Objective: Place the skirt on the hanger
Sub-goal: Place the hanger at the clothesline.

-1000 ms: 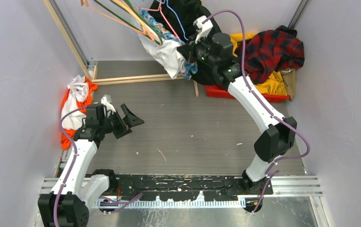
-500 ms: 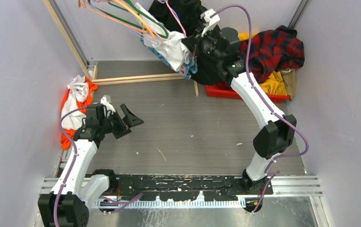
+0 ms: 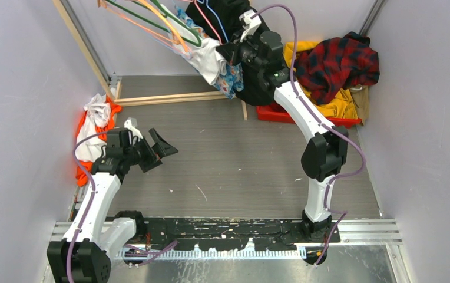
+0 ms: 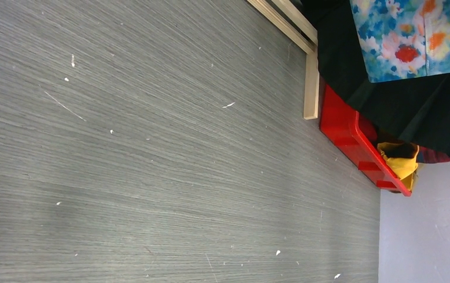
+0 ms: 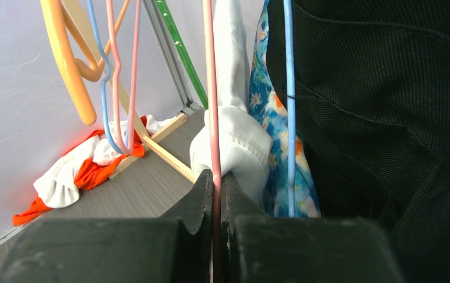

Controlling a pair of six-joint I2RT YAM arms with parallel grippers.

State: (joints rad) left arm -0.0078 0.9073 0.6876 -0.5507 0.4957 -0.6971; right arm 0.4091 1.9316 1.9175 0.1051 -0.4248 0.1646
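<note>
Right end effector [image 5: 214,180] clenched on pink hanger [image 5: 210,88]; skirt [image 5: 262,100] just right of it, against white garment [image 5: 234,141]; left end effector [image 3: 161,157] released.

skirt [image 4: 411,35]: thin printed cloth, matt. black coat [image 5: 387,88]: ribbed corduroy-type cloth, matt. pink hanger [image 5: 212,118]: smooth, plastic-looking. surface [image 4: 152,147]: grey, matt, fine streaky grain. red bin [image 4: 352,132]: smooth plastic w/ slight sheen. frame strips [image 3: 169,97]: bare wood.

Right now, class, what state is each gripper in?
Left gripper: open, holding nothing.
Right gripper: closed on the pink hanger.
</note>
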